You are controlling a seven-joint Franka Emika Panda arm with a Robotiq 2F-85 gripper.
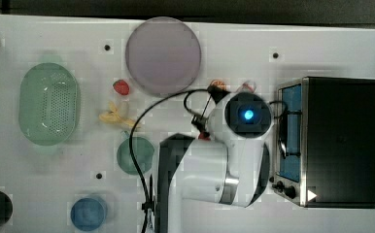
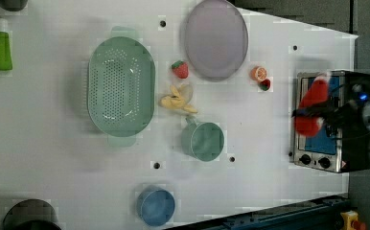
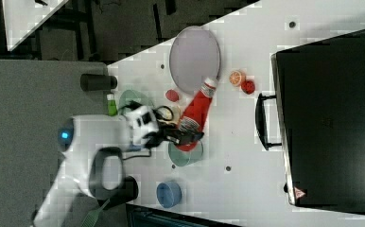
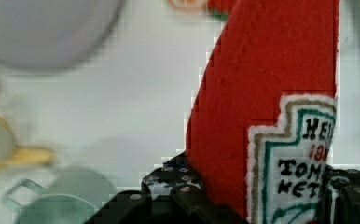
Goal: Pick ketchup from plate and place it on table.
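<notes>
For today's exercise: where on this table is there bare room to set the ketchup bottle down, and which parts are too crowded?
The gripper holds the ketchup above the table. Widest bare patch, in the left view: below the green basket, left of the blue bowl. Another lies between the teal cup and the toaster oven. Crowded: around the plate, strawberry, banana and orange slice.

basket [image 2: 121, 86] at the left view's left, plate [image 2: 215, 39] right of it

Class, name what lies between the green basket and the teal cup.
A peeled banana lies between basket and cup, seen in the left view.
</notes>
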